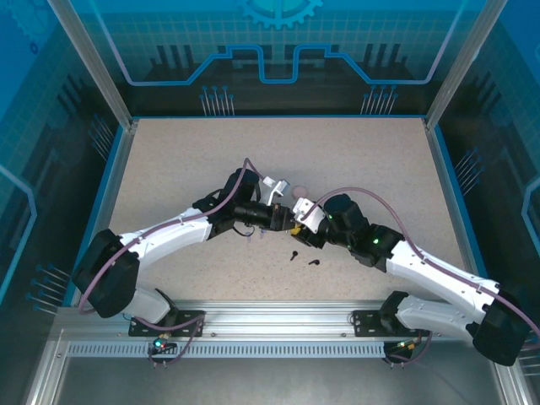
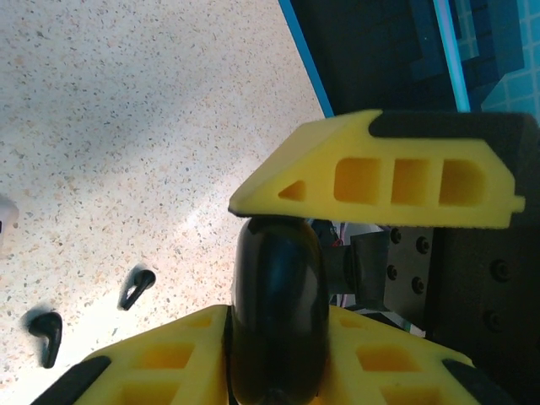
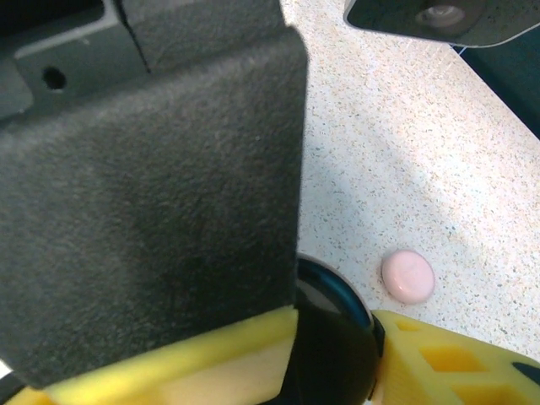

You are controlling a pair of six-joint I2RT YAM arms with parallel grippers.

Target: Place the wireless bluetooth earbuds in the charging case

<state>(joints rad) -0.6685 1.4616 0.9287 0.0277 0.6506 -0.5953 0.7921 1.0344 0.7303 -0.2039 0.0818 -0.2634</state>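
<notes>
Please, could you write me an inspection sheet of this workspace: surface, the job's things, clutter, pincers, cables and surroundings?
Surface: speckled beige table; bare parts look clean.
Job's things: black case between the left pincer's fingers; a black earbud and a second black earbud lie loose on the table; pink case lies on the table, apart from them.
Clutter: two small pale bluish-purple things on the table by the left arm.
Pincers: left pincer shut on the black case; right pincer close against the same case, grip cannot be told.
Cables: left cable and right cable loop along their arms.
Surroundings: blue patterned walls; aluminium rail at the near edge.
</notes>
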